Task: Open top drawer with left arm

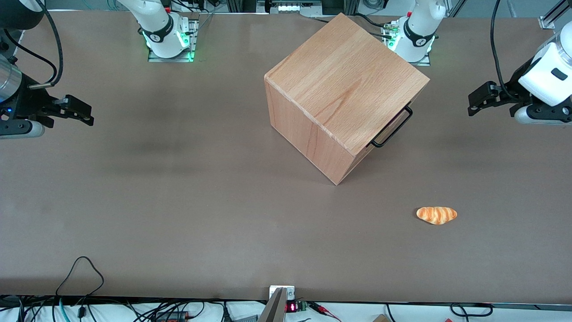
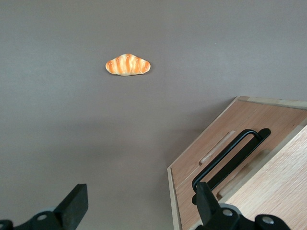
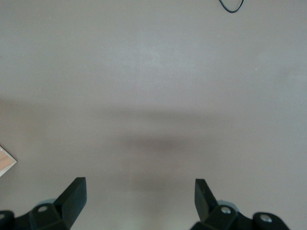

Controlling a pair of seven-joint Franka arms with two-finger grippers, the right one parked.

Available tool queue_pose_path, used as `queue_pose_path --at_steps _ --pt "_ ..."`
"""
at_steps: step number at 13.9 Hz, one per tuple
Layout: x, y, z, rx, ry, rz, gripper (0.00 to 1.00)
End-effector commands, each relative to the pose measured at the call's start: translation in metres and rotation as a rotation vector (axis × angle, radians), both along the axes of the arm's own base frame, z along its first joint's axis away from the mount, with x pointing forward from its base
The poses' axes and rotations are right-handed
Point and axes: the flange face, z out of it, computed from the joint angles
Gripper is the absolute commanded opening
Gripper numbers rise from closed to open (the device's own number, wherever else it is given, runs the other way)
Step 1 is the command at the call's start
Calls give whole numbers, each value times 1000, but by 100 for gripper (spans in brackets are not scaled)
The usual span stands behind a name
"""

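Beside the drawer [image 2: 211,153], the end effector [image 2: 139,206] is held wide open, empty; its stiff, probably slick handle [image 1: 393,127] should be gripped mid-bar.

Top drawer [image 2: 211,153]: light beech front, black U-shaped wire handle [image 1: 393,127], shut flush in the cube, centre-right of front view.
Left arm's gripper [image 1: 474,102]: open, right edge, apart from the handle.

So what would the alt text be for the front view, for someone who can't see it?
A light beech-wood cube cabinet sits turned at an angle on a brown table, its top drawer shut, with the black U-shaped wire handle facing the white left arm. That arm's small black two-finger tool hovers open, apart from the handle. A small orange striped bread roll lies nearer the camera.
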Motion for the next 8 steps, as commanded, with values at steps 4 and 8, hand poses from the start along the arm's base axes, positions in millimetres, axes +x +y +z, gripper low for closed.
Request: queue_pose_path --at_steps 4,8 --pt "-4 1 4 27 -10 -8 100" --pt "-4 0 4 24 -8 -16 100"
